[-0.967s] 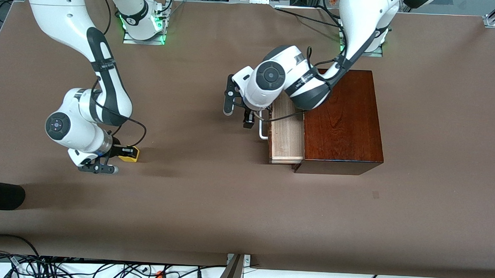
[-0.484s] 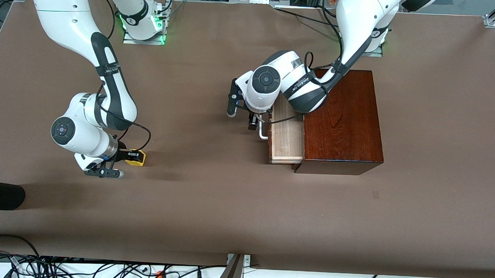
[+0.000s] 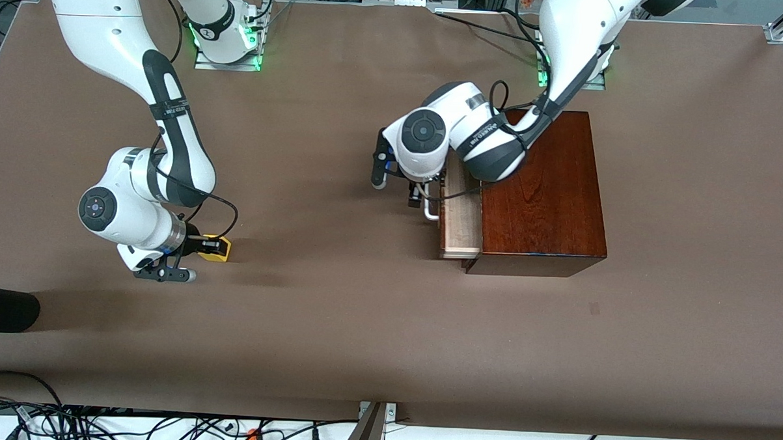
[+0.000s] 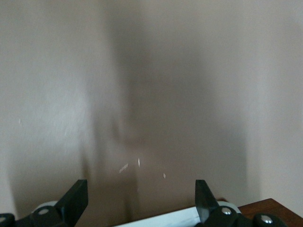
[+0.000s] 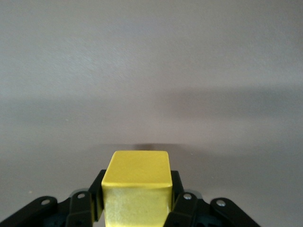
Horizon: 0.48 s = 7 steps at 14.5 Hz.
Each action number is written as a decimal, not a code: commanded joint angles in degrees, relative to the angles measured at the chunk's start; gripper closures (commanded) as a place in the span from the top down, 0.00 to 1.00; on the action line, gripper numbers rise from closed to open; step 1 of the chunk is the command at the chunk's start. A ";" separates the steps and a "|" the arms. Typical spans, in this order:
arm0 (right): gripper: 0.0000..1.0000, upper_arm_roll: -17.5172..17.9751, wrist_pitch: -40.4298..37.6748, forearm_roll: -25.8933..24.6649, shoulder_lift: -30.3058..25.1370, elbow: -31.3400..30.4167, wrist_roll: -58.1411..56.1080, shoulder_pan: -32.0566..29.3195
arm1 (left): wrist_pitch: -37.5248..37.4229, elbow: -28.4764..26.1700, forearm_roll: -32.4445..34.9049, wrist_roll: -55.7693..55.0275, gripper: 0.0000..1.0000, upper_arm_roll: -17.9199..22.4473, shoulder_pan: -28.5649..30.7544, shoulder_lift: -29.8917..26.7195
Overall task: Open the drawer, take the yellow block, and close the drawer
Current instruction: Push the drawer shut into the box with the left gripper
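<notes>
Block (image 3: 215, 248) is out, pinched in the right gripper (image 3: 203, 246) at frame's lower left; left gripper (image 3: 425, 194), fingers spread, is pressing the drawer (image 3: 462, 216), partly open.

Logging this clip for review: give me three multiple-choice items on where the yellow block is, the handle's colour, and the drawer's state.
1. Where is the yellow block?
A. in the drawer
B. in the right tool, over the table toward the right arm's end
C. on the wooden box

2. Colour of the drawer's handle?
A. white
B. black
C. yellow

3. The drawer is:
A. shut flush
B. removed
C. partly open

Answers: B, the right wrist view shows fingers clamping it; A, a white bar at the left tool; C, pale interior still shows.
</notes>
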 commanded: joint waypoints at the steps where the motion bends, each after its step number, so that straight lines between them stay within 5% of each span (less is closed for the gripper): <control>1: 0.13 -0.08 -1.65 1.12 0.09 1.98 4.17 2.37 | -3.20 -0.59 2.03 1.25 1.00 -0.11 3.09 -1.85; 7: 0.13 -0.08 -1.48 1.12 2.20 3.47 12.36 5.90 | -7.25 -0.59 2.03 1.25 1.00 -0.20 5.55 -3.43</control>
